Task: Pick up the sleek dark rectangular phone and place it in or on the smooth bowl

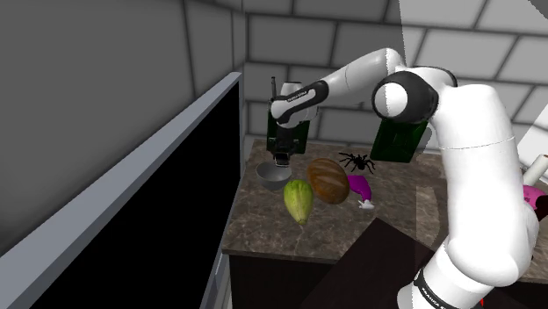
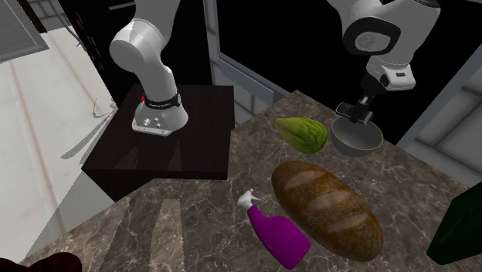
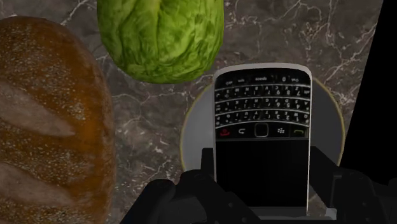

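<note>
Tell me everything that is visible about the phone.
The phone is a black rectangle with a silvery rim. Half its face is a dark screen, the other half rows of small keys. The jaws clasp its long sides at the screen end, holding it over the grey bowl; whether phone and bowl touch, I cannot tell.

Phone hides most of bowl (rim shows); bread cropped.
</note>
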Available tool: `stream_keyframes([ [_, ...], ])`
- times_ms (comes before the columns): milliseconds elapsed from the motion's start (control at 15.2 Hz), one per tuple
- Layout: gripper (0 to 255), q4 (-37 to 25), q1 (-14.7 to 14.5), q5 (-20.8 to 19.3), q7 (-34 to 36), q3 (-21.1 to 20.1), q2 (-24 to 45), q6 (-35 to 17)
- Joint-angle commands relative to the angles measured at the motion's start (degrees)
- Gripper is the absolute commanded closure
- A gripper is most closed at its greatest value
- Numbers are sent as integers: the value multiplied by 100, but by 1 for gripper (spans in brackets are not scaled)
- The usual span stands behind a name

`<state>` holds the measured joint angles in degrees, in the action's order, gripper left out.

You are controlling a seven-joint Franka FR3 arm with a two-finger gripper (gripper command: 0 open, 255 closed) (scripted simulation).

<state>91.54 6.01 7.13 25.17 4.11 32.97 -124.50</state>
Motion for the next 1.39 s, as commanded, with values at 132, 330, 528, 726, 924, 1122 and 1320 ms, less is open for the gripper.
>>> stream_keyframes([
  [132,255,-1270,7,-2,96,-27,816,450],
  [330,255,-1217,10,10,80,-35,927,287],
  [528,255,-1182,13,23,65,-44,1047,132],
  [726,255,-1164,17,35,50,-53,1178,-16],
  [924,255,-1154,21,48,36,-63,1313,-161],
  [1122,255,-1158,24,53,29,-67,1380,-223],
  [1320,255,-1159,24,53,29,-67,1380,-223],
])
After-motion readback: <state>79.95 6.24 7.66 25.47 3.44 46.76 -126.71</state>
